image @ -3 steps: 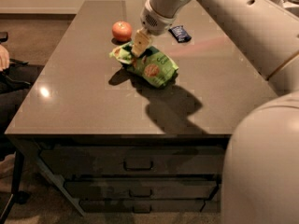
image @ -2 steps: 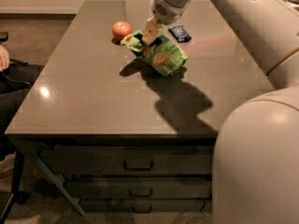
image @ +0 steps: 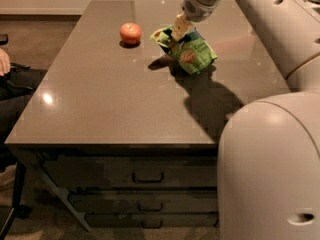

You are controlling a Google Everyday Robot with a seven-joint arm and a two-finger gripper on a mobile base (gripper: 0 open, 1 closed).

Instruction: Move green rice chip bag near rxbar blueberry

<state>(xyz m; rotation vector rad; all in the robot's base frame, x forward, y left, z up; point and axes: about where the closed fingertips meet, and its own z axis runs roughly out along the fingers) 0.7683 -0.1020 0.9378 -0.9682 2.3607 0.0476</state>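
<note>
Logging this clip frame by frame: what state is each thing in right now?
green rice chip bag: held by its top edge, tilted, seemingly lifted off the table.
gripper: over the table's far side, shut on the bag.
apple: resting on the table, apart from the bag.
drawers: shut.
rxbar blueberry: mostly hidden behind the bag.

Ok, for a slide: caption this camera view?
Gripper holds the green rice chip bag above the table, apple apart from it; rxbar blueberry mostly hidden behind the bag.

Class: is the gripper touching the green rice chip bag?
Touching. The camera view shows the gripper clamped on the upper edge of the green rice chip bag, no gap between them.
</note>
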